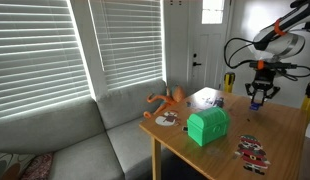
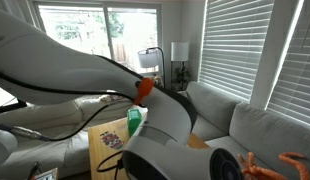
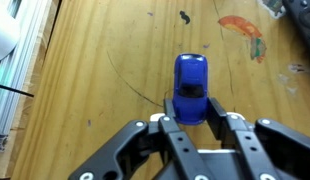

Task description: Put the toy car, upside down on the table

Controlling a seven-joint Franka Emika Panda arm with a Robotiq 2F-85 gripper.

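The jaws pinch the toy car (image 3: 191,86) by its sides at its near end, roof and windows facing the wrist camera. Whether its wheels touch the bench (image 3: 85,95) cannot be told. In an exterior view the jaws hang well apart from the green chest (image 1: 207,126), on the side away from the sofa (image 1: 75,140). Flat red-and-white pieces (image 1: 253,151) lie near the chest, their print too small to read.

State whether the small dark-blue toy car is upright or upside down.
Upright: in the wrist view the small dark-blue toy car shows its roof and windscreen to the camera, with no underside visible.
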